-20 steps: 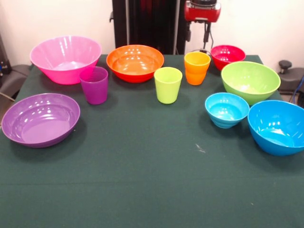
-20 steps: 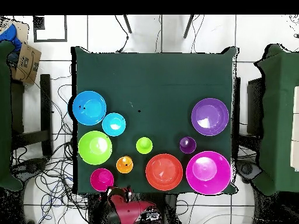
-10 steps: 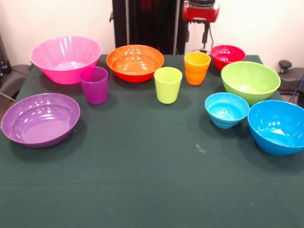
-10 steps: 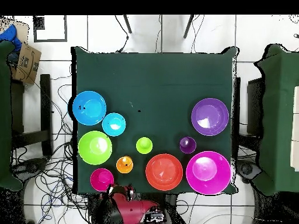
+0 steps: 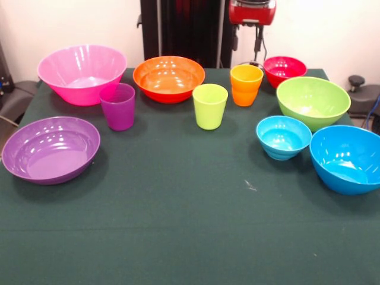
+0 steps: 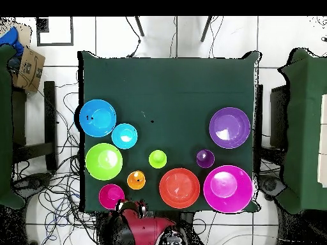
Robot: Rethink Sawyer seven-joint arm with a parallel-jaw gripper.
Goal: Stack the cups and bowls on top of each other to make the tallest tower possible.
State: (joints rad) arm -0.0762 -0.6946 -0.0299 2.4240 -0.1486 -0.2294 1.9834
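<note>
All cups and bowls stand apart and upright on the green table. The purple cup, lime green cup and orange cup form a row. Behind them are the big pink bowl, orange bowl and small red bowl. The shallow purple bowl lies at the left. The lime green bowl, small light blue bowl and big blue bowl sit at the right. The gripper is drawn back beyond the table's far edge, above the orange cup and red bowl, holding nothing.
In the overhead view the red arm is folded off the table edge beside the red bowl. Cables cover the floor around the table. A cardboard box sits by a side table at the upper left.
The arm's red end has risen slightly at the front view's top edge and shifted a little behind the table. No cup or bowl has moved.
</note>
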